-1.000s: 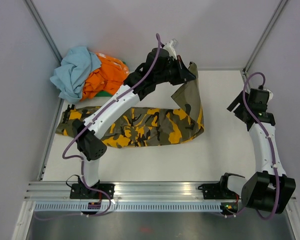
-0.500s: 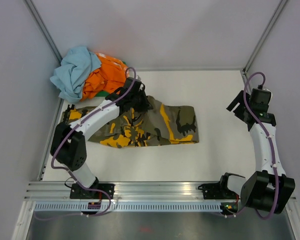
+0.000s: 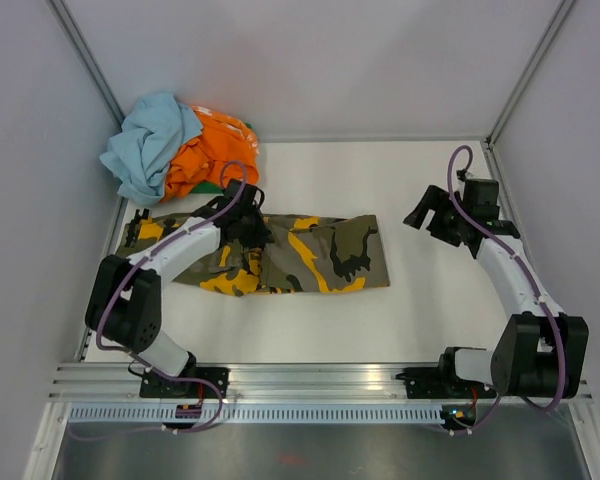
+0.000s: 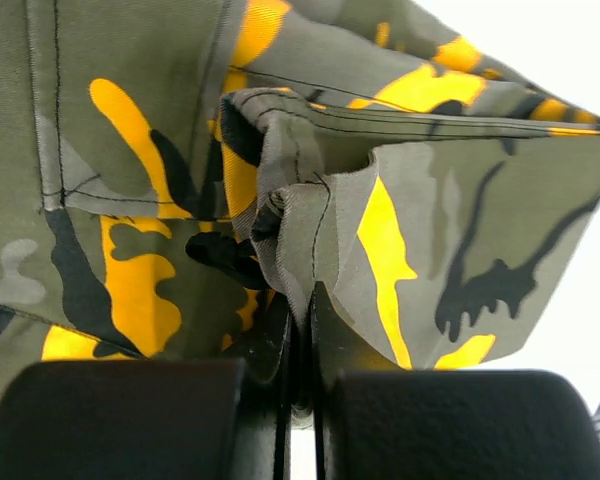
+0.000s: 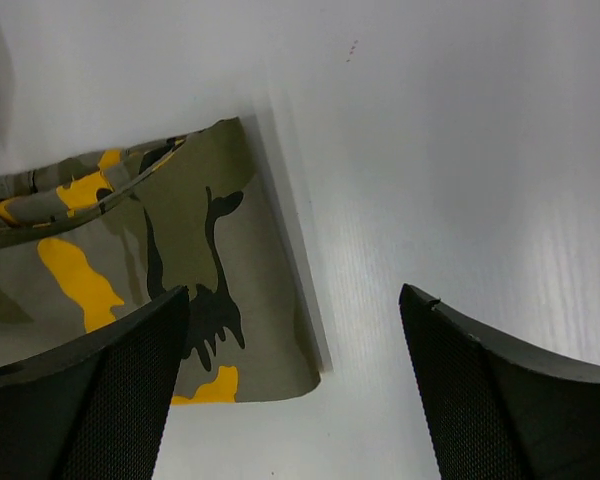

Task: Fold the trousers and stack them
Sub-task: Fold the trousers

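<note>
Camouflage cloth in olive, black, grey and orange-yellow lies across the left half of the white table [image 3: 430, 300] in the overhead view. These are the trousers [image 3: 320, 255], folded over on themselves into a long band that runs left to right. The left gripper [image 3: 248, 228] is down on the trousers near the far edge of the band, and its jaws cannot be made out from above. The right gripper [image 3: 422, 215] hangs over bare table to the right of the trousers, apart from them, with its fingers spread. In the far left corner sits a heap of clothes, a light blue garment [image 3: 145, 140] and an orange garment [image 3: 208, 150], near the left end of the trousers.

From the left wrist, the left gripper [image 4: 300, 400] has its two black fingers [image 4: 130, 420] pressed together on a bunched fold of the trousers [image 4: 450, 230]. A stitched edge of the cloth is pinched between them.

From the right wrist, the right gripper [image 5: 292, 300] holds its fingers [image 5: 90, 400] wide apart with nothing gripped. Below them the right end of the trousers [image 5: 180, 230] lies flat on the table [image 5: 430, 150].
</note>
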